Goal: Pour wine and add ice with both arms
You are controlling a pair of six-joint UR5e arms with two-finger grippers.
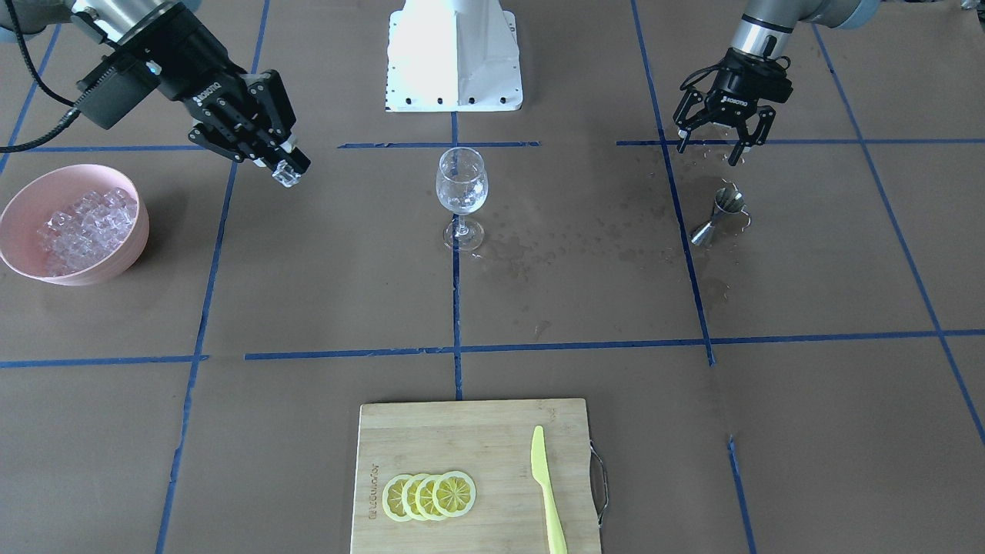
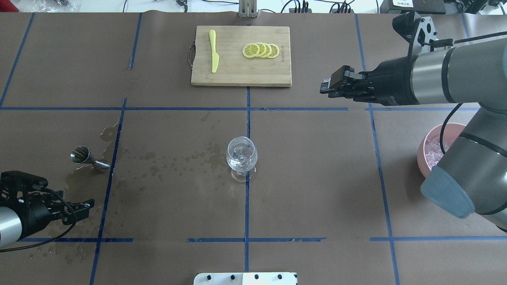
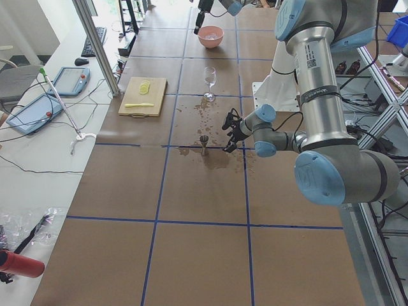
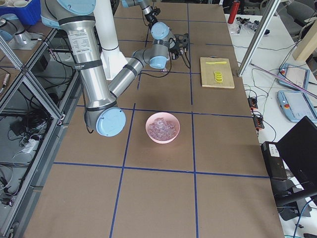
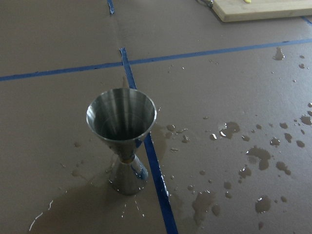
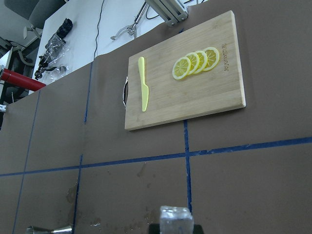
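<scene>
My right gripper (image 1: 286, 174) is shut on one clear ice cube (image 1: 285, 175) and holds it above the table, between the pink bowl of ice (image 1: 73, 225) and the wine glass (image 1: 461, 185). The cube also shows at the bottom of the right wrist view (image 6: 175, 218). The glass stands upright at the table's centre (image 2: 241, 155) with something clear in it. My left gripper (image 1: 709, 148) is open and empty, just behind a steel jigger (image 1: 719, 214). The jigger stands upright in a puddle in the left wrist view (image 5: 122, 139).
A bamboo cutting board (image 1: 431, 431) at the far side from the robot holds lemon slices (image 1: 429, 495) and a yellow-green knife (image 1: 547, 492). Wet spill spots (image 1: 585, 238) lie between glass and jigger. The white pedestal base (image 1: 454, 54) stands at the robot's edge.
</scene>
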